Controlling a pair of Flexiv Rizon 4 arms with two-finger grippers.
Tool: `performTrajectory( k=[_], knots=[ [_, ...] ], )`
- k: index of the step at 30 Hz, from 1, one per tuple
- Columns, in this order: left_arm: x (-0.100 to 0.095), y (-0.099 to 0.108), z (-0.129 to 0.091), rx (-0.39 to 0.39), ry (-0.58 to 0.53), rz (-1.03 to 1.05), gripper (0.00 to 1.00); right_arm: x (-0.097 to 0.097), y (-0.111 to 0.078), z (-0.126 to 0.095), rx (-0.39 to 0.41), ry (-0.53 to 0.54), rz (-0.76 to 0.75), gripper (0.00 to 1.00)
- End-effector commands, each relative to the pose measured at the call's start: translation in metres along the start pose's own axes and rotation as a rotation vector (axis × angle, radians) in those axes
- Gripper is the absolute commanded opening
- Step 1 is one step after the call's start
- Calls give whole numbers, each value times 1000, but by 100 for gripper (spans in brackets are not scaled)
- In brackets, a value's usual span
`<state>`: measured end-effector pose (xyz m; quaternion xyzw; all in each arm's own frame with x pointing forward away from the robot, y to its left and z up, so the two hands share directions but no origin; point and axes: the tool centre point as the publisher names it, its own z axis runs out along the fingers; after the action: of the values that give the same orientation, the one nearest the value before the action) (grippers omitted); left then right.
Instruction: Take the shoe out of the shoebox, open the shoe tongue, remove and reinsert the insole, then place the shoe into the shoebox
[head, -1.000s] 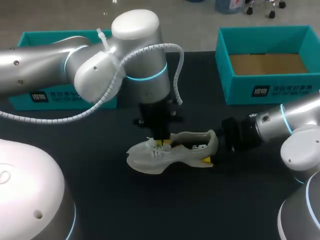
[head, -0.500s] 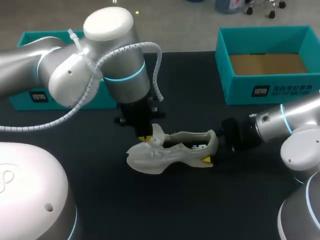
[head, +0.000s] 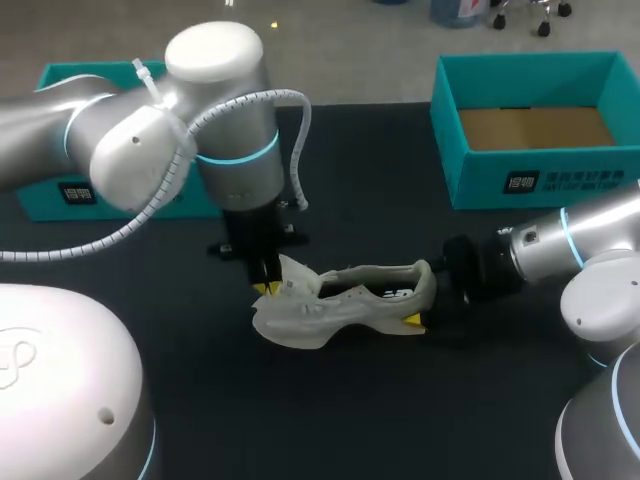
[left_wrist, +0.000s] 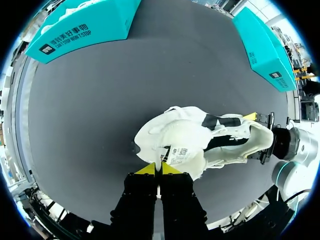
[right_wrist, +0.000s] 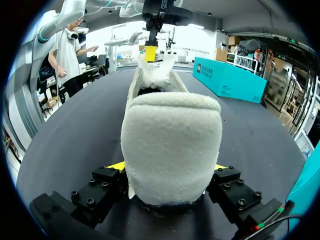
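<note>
A white shoe (head: 345, 298) stands on its sole in the middle of the black table, toe to the left. My left gripper (head: 268, 288) stands over the toe end, shut on the shoe's tongue (head: 296, 274), which is pulled up and away from the opening. The left wrist view shows its yellow tips closed together on the tongue's edge (left_wrist: 176, 156), with my left gripper (left_wrist: 160, 169) just above the shoe (left_wrist: 210, 140). My right gripper (right_wrist: 169, 167) holds the heel (right_wrist: 171, 145) from both sides, low on the table at the shoe's right end (head: 425, 305).
An open teal shoebox (head: 540, 182) with a bare cardboard floor stands at the back right. A second teal box (head: 100, 192) sits at the back left, partly behind my left arm. The table's black front area lies bare.
My left gripper has swung left along the shoe from the opening toward the toe, drawing the tongue up and out. The right arm and the heel have stayed put.
</note>
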<state>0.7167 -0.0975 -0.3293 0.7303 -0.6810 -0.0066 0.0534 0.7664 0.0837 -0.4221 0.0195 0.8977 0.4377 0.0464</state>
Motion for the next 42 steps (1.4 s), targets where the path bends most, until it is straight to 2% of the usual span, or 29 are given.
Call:
performTrajectory(
  k=[1,8,19,23,26,28,29,30,42],
  knots=[
    [1,-8,15,-38,-23,-8,0,1,-3,3,4,-1,0,0],
    [-8,-15,31,-46,-59,-20,0,1,-3,3,4,-1,0,0],
    [-6,-16,59,-19,-78,-26,0,1,-3,3,4,-1,0,0],
    [-6,-15,60,-23,-76,-31,2,1,-3,3,4,-1,0,0],
    [-5,-14,54,-14,-70,-28,42,1,-3,3,4,-1,0,0],
    [-3,-13,47,-2,-72,-22,62,1,-3,3,4,-1,0,0],
    [-3,-13,43,4,-72,-19,84,1,-3,3,4,-1,0,0],
    [-2,-13,40,9,-72,-16,100,1,-3,3,4,-1,0,0],
    [9,-11,-2,95,-55,67,100,1,-3,3,4,-1,0,0]
  ],
)
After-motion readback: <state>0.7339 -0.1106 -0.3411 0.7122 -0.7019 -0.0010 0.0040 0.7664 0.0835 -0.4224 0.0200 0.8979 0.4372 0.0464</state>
